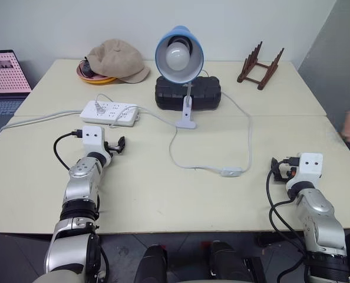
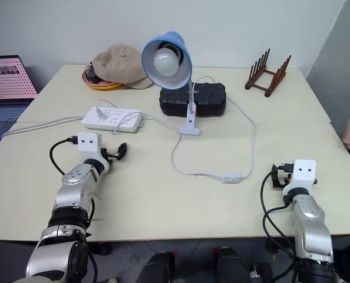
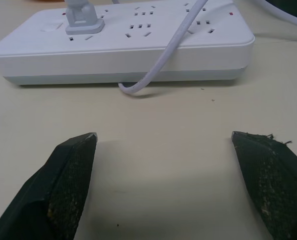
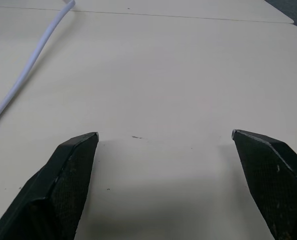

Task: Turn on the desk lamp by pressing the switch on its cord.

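Switch (image 1: 231,172) lay flat on the bench (image 1: 163,194), right of centre, on the cord (image 1: 181,162) looping back to the desk lamp (image 1: 179,56). Lamp stood clipped upright mid-bench, bulb unlit, just in front of a black case (image 1: 205,94). Right hand (image 4: 163,165) hovered near the bench's right edge, apart from the switch, fingers spread wide, nothing held. Left hand (image 3: 163,170) sat just short of the power strip (image 1: 110,112), fingers wide apart, empty. Cap (image 1: 116,59) and wooden rack (image 1: 260,68) at the far edge.
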